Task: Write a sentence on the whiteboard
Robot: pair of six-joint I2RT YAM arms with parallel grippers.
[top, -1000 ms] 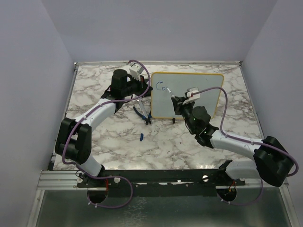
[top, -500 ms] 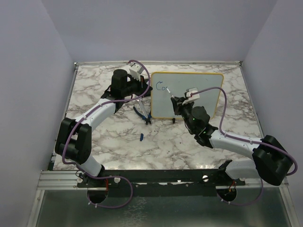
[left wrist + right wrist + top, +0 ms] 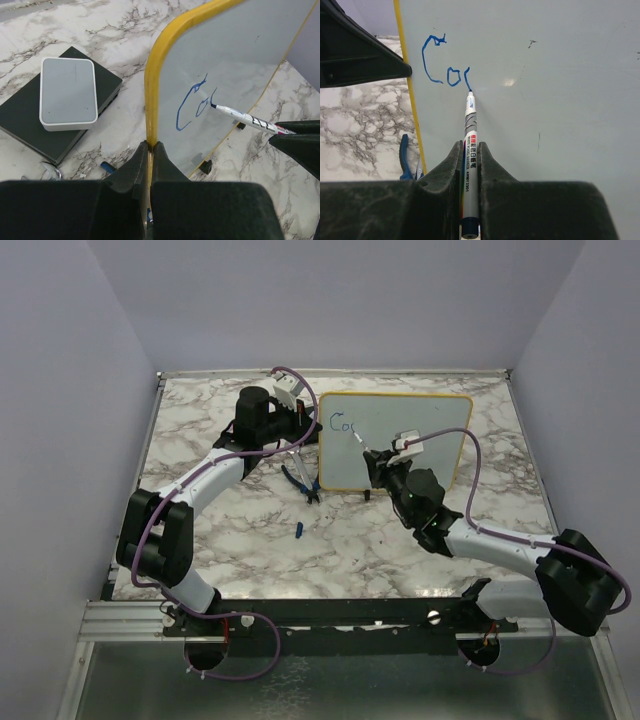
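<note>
Holding the fingertips of my left pincer against the yellow frame of the whiteboard (image 3: 240, 55), I have that pincer fully shut at the board's left edge. The board stands upright on its small black feet toward the far middle of the marble table (image 3: 240, 540). My right pincer (image 3: 469, 147) is closed tight around a marker (image 3: 471, 120). Its barrel runs out between my two fingers and its tip touches the white face in the upper left part of the board. Blue writing sits there: a large C, a small o, and a short curved stroke just where the tip rests. To the left of the board's edge, close by my left wrist, a flat grey-and-black box (image 3: 67, 97) lies on the table. In front of the board, near its left foot, lie pliers with blue handles (image 3: 303, 483). Nearer to my bases, apart from the pliers, lies a small blue piece (image 3: 299, 530) that is too small to identify.
</note>
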